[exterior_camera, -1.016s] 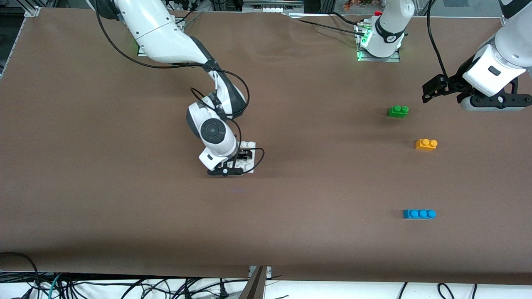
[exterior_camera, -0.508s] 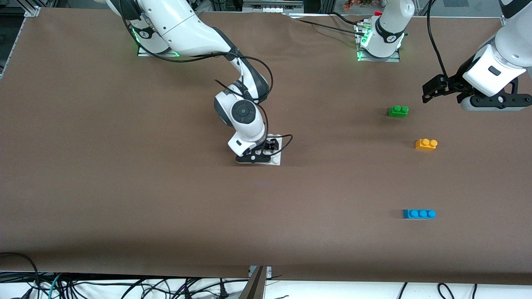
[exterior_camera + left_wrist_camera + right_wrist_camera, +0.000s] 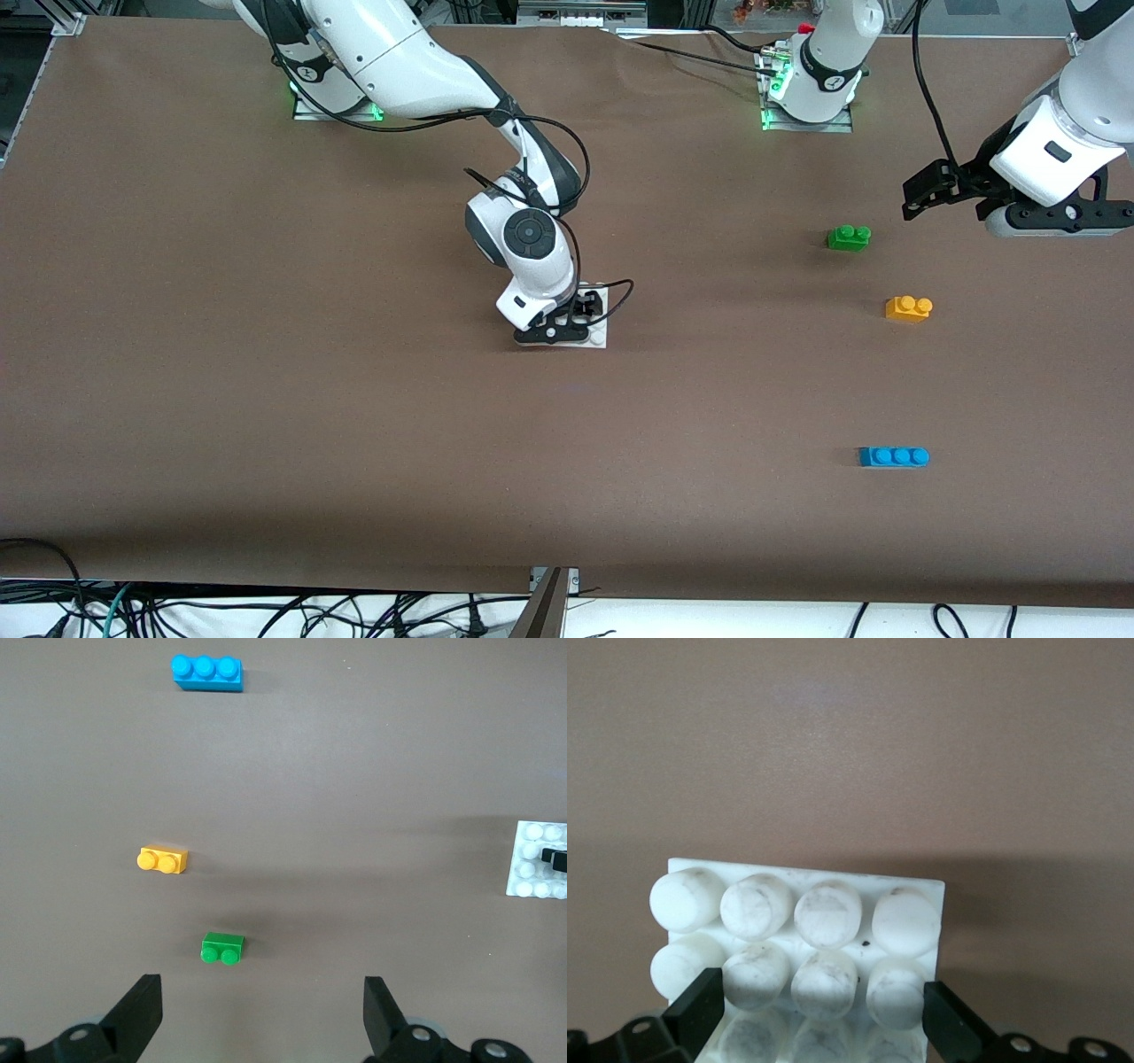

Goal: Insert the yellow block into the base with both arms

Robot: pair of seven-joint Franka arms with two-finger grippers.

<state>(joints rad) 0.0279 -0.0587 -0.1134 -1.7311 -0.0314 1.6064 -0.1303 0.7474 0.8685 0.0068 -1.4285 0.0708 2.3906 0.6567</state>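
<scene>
Lying on the desk toward the left arm's end, the yellow block [image 3: 908, 307] is sitting with its two studs up and its long axis running along the desk's length, parallel to the long edge nearest the front camera. A green brick [image 3: 849, 237] is resting farther from the camera than the block, and a blue brick [image 3: 894, 456] is resting nearer, all three apart from one another.

The left hand [image 3: 926, 190] is hovering with its fingers spread wide and holding nothing, over bare desk close to the green brick and toward the robots' edge. From this hand the block is lying toward the camera's edge of the desk, past the green brick. In the left wrist view the block [image 3: 163, 859] is appearing ahead of the open fingers [image 3: 140, 1014].

The right hand [image 3: 580, 312] is open just over the white base [image 3: 597, 335] near the desk's middle, well apart from the block. Its fingers [image 3: 700, 1003] are spread toward either side of the studded plate [image 3: 806, 930].

Judging by this layout, the left arm is by far the nearer one to the block.
</scene>
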